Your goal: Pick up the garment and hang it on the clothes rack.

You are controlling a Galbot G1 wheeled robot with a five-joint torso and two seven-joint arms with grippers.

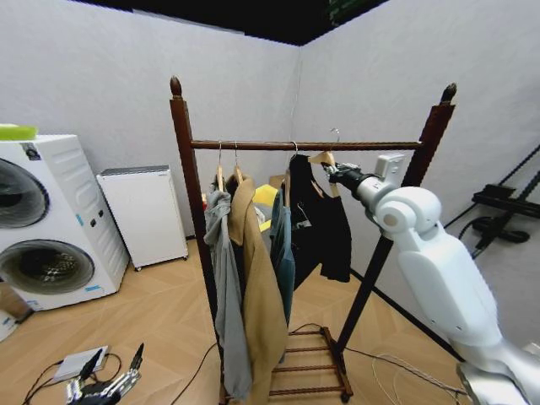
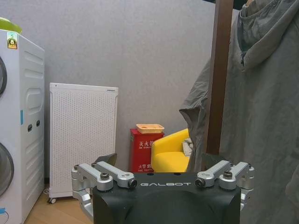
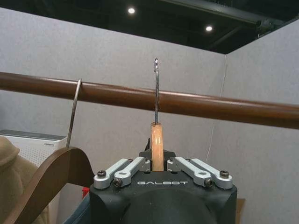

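The clothes rack (image 1: pixel 304 145) stands in the middle of the head view, dark reddish-brown with two knobbed posts. The black garment (image 1: pixel 325 224) hangs on a light wooden hanger (image 1: pixel 323 158) just under the rail's right half. My right gripper (image 1: pixel 337 175) is shut on the hanger's neck (image 3: pixel 157 144). Its metal hook (image 3: pixel 156 84) rises edge-on across the rail (image 3: pixel 210 108) and tops out above it; whether it rests on the rail I cannot tell. My left gripper (image 1: pixel 105 384) hangs low at the left, open and holding nothing (image 2: pixel 163 170).
On the rail's left half hang a grey hoodie (image 1: pixel 224 278), a tan coat (image 1: pixel 260 304) and a teal shirt (image 1: pixel 283 245). A washing machine (image 1: pixel 42 219) and white unit (image 1: pixel 143 215) stand left. Cables and a power strip (image 1: pixel 80 363) lie on the floor.
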